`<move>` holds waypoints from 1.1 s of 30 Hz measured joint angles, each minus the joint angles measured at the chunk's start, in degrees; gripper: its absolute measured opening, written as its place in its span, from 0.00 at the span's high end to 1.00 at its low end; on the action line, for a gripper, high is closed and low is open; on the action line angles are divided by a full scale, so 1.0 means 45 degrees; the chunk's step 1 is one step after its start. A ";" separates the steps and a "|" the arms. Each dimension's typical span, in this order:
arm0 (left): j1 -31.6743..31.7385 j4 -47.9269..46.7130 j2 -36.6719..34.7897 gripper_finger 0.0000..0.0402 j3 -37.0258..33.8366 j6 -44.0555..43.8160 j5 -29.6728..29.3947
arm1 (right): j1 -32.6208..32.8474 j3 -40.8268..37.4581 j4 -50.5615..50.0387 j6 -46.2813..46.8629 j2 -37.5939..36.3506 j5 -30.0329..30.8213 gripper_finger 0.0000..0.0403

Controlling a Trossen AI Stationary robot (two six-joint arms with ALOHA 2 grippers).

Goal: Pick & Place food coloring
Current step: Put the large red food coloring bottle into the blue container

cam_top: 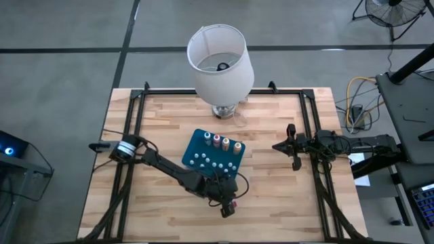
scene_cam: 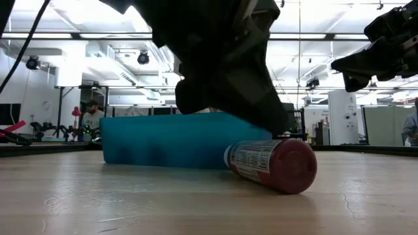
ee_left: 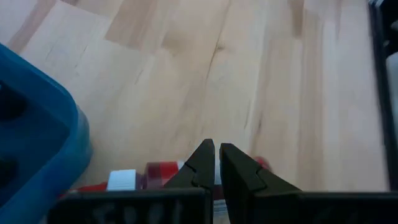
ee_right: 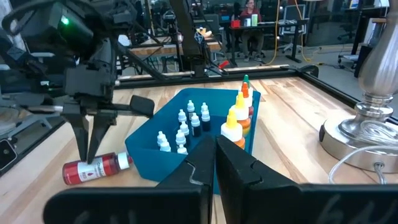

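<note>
A red squeeze bottle (ee_right: 93, 169) with a white cap lies on its side on the wood, just off the near side of the teal tray (cam_top: 196, 146). It also shows in the low view (scene_cam: 274, 163) and the left wrist view (ee_left: 163, 171). My left gripper (ee_right: 92, 160) points down at a slant over its middle, fingers shut. Orange and yellow bottles (ee_right: 236, 118) and several white-capped ones (ee_right: 183, 132) stand upright in the tray. My right gripper (cam_top: 288, 146) hovers shut to the right of the tray, holding nothing. My left gripper comes from above, pointing down, with its shut fingertips (ee_left: 208, 155) at the top of the red bottle's body (ee_left: 163, 171), about mid-length and across it. I cannot tell whether they touch it. The bottle lies flat on the table.
A table lamp with a white shade (cam_top: 220, 57) and a silver base (ee_right: 367, 134) stands at the far middle of the table, its cord trailing beside it. Black frame rails (cam_top: 135, 129) run along the left and right sides. Bare wood shows to the left and near side.
</note>
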 joint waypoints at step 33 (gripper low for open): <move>-0.0318 -0.2861 -0.0686 1.00 0.0560 -0.1086 0.0680 | -0.0005 0.0000 0.0005 0.0000 0.0015 0.0005 0.98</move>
